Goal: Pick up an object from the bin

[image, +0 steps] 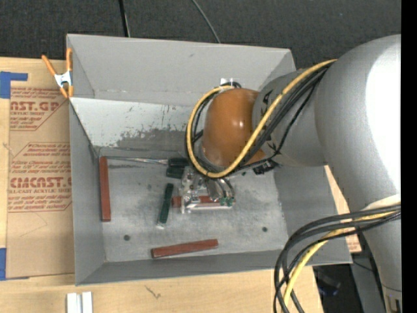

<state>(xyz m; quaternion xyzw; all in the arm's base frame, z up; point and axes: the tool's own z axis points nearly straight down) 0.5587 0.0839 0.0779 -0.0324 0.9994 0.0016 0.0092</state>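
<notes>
Gripper (206, 197) low at centre of frame, down on the floor of the grey metal bin (260, 214); cannot tell how far the claw is open or whether it has hold of anything; short red-brown bar (177, 203) lies right under it, poking out on its left; dark green pen-shaped stick (165, 205) just left of that, tilted; small black block (176, 168) just above; long red-brown flat strip (104, 189) upright at far left; second red-brown flat strip (185, 248) lower centre; orange wrist cover (228, 126) above gripper.
</notes>
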